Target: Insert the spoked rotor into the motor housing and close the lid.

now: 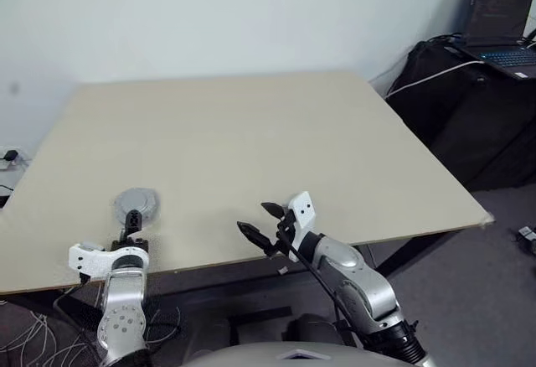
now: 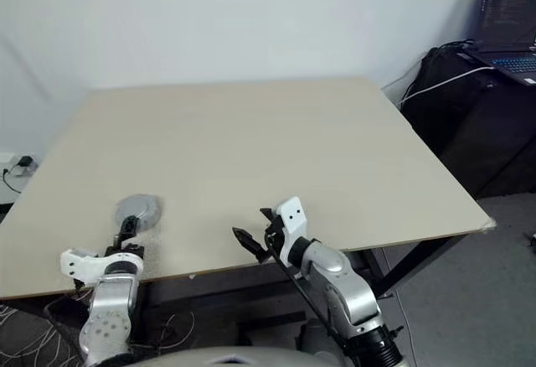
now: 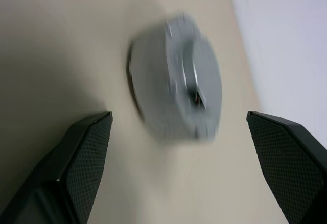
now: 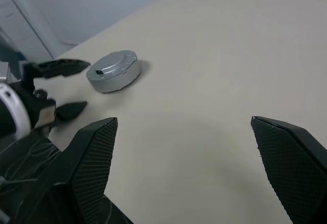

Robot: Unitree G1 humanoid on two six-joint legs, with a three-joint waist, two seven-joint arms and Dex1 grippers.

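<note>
We found the lid (image 4: 113,70) already seated on the motor housing (image 3: 134,88) near the table's (image 1: 251,132) front left corner, so we judged the task all but finished, with only a check of the closure left. The left gripper (image 1: 131,226), just short of it, and the right gripper (image 1: 260,221), at the front edge, both stood wide and empty. The spoked rotor was presumably inside, hidden under the lid.
</note>
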